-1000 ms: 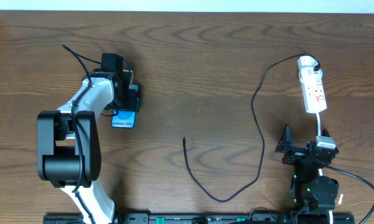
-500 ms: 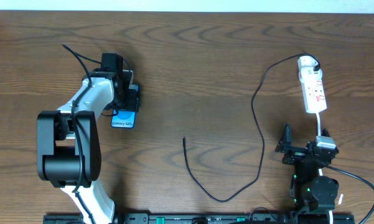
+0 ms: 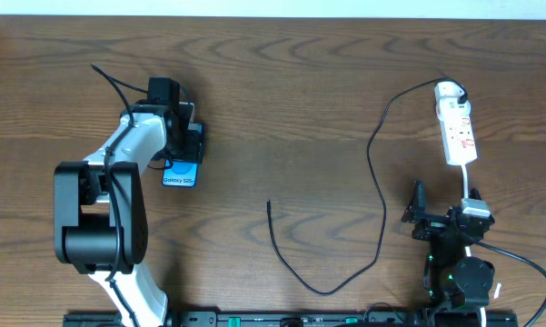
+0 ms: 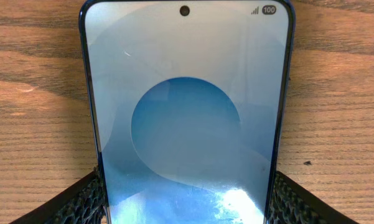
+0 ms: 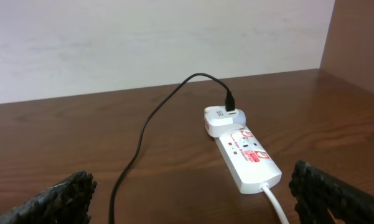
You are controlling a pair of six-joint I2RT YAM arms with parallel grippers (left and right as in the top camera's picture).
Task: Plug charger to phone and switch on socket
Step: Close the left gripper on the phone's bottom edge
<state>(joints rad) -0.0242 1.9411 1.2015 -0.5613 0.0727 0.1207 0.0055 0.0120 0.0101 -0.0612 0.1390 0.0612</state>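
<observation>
The phone (image 3: 180, 175) lies flat on the table at the left, its blue screen filling the left wrist view (image 4: 187, 112). My left gripper (image 3: 185, 148) is shut on the phone, one finger pressed against each long edge (image 4: 81, 200). The charger (image 3: 382, 211) is a thin black cable that loops across the middle of the table. Its free plug tip (image 3: 269, 203) lies bare on the wood, apart from the phone. The white socket (image 3: 458, 127) lies at the far right, also in the right wrist view (image 5: 249, 158). My right gripper (image 3: 445, 207) stands open just in front of it, holding nothing.
A white adapter (image 5: 219, 118) sits at the socket's far end with the black cable running out of it. The socket's white cord (image 5: 277, 202) trails toward my right arm's base (image 3: 461, 277). A wall (image 5: 155, 37) rises behind the table's far edge.
</observation>
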